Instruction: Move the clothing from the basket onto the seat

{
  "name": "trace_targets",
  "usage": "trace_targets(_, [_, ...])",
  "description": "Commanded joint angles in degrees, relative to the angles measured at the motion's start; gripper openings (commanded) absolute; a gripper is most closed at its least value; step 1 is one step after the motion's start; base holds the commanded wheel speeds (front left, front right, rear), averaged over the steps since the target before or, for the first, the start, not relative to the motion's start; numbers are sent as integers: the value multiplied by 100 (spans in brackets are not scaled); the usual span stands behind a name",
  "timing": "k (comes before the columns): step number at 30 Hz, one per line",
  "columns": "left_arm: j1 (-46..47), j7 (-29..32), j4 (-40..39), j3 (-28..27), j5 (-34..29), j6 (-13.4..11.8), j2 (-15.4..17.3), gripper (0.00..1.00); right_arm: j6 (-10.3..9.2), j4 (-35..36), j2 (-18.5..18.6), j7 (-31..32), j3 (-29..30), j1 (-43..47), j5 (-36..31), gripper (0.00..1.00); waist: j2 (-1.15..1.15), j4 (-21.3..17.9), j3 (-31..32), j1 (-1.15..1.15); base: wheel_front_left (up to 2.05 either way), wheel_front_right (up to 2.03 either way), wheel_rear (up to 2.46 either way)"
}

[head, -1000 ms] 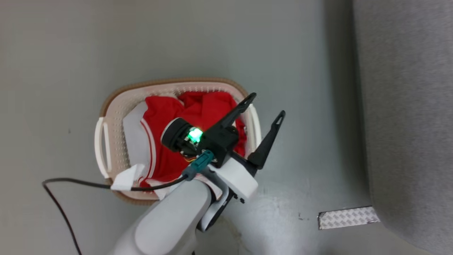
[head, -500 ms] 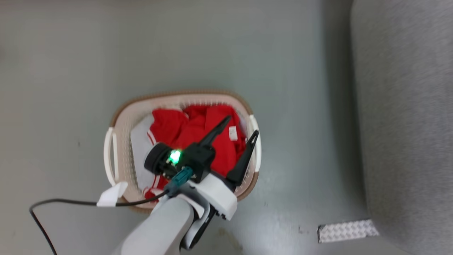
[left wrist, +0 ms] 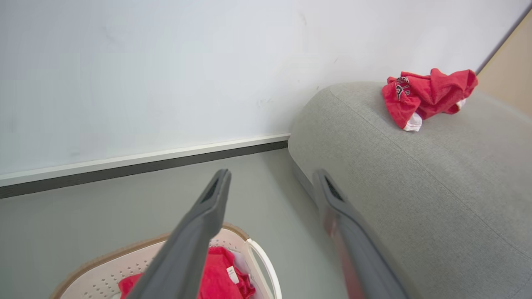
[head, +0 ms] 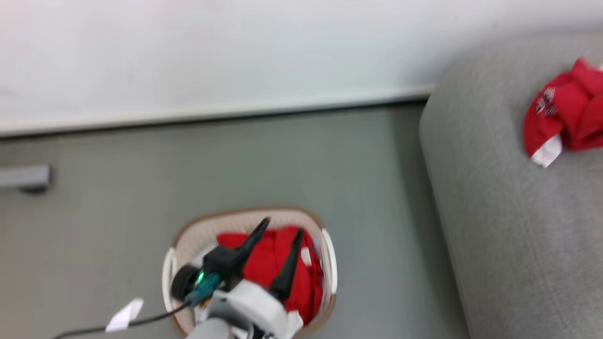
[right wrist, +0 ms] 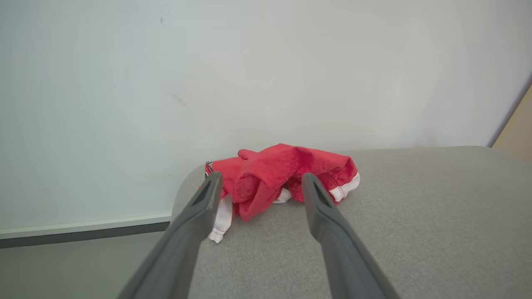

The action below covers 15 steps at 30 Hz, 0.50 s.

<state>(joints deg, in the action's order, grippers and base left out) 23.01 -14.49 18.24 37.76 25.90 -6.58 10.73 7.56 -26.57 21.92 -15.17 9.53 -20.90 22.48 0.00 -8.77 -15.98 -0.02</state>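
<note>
The basket (head: 328, 263), cream with a brown rim, stands on the floor at the bottom of the head view. Red clothing (head: 261, 263) lies inside it. My left gripper (head: 282, 226) hangs open above that pile, touching nothing; the left wrist view shows its empty fingers (left wrist: 272, 174) over the basket (left wrist: 104, 257) and red fabric (left wrist: 216, 278). A crumpled red garment (head: 570, 113) with white trim lies on the grey seat (head: 518, 226). My right gripper (right wrist: 262, 176) is open well short of that garment (right wrist: 286, 170), above the seat (right wrist: 415, 216).
A white wall with a dark baseboard (head: 212, 115) runs behind the basket and seat. A grey object (head: 23, 176) sits at the far left of the floor. A black cable with a white tag (head: 123, 315) trails left from my left wrist.
The head camera has tilted up, bringing the wall and the seat top with a red garment into view. My left gripper has shifted from the basket's right edge to over its middle.
</note>
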Motion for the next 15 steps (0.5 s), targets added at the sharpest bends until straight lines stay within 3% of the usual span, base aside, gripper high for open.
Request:
trace_targets(1, [-314,-42,20,-122,52,-91,87,100,-14,332,-175,4,11,485,-217,100,0,83,779,2,0,0,0])
trace_targets(8, [-1166,-68,-87,-653,18,-298,237,100,-14,1127,-841,4,-229,1650,-728,100,0,283,1522,2,0,0,0])
trace_targets(15, [-1828,-69,-221,-1220,-156,-318,194,100,-14,1376,-1237,4,-612,2192,-972,100,0,441,1755,2,0,0,0])
